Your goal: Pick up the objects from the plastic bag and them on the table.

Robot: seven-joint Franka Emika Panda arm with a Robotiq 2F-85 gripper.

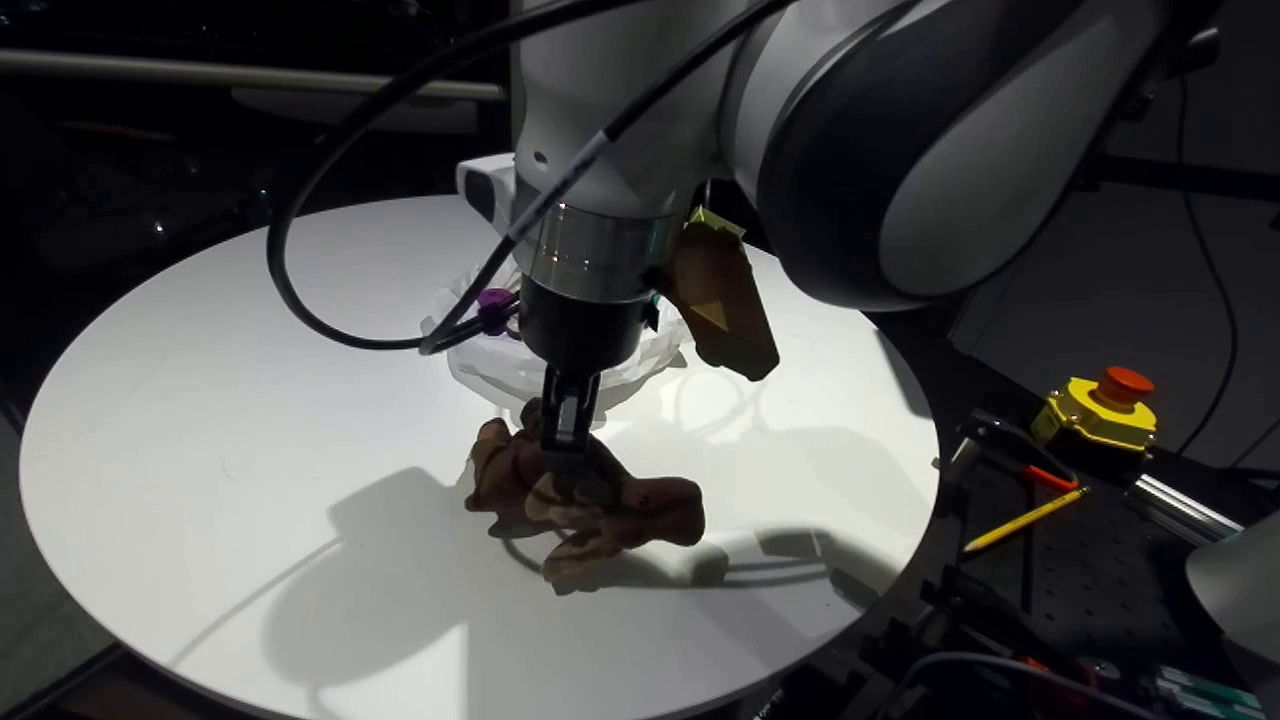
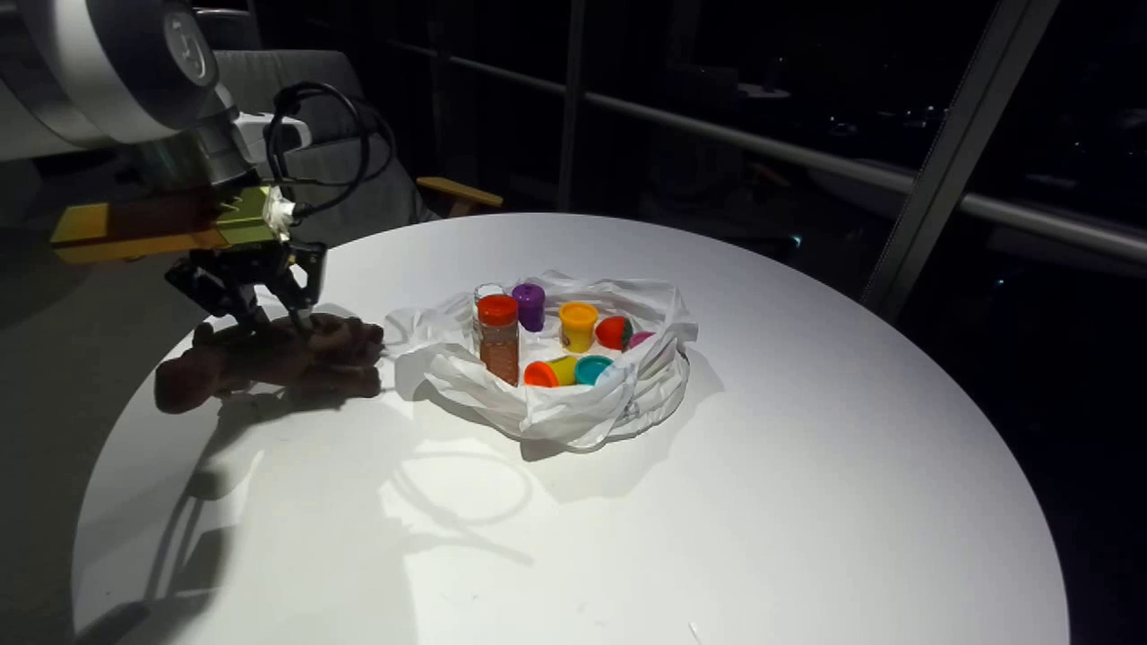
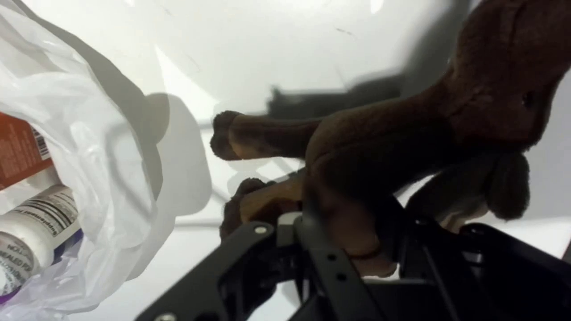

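gripper (image 2: 280, 323) straddles plush toy (image 2: 260, 360) between bag (image 2: 502, 403) and table (image 2: 780, 448) edge; can't say whether jaws pinch. likely set-down; next: release, rise.

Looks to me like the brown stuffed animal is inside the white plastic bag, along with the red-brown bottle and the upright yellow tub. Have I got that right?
Not quite: the brown stuffed animal is outside the white plastic bag, beside it, as both exterior views show. The red-brown bottle and the upright yellow tub are indeed in the bag.
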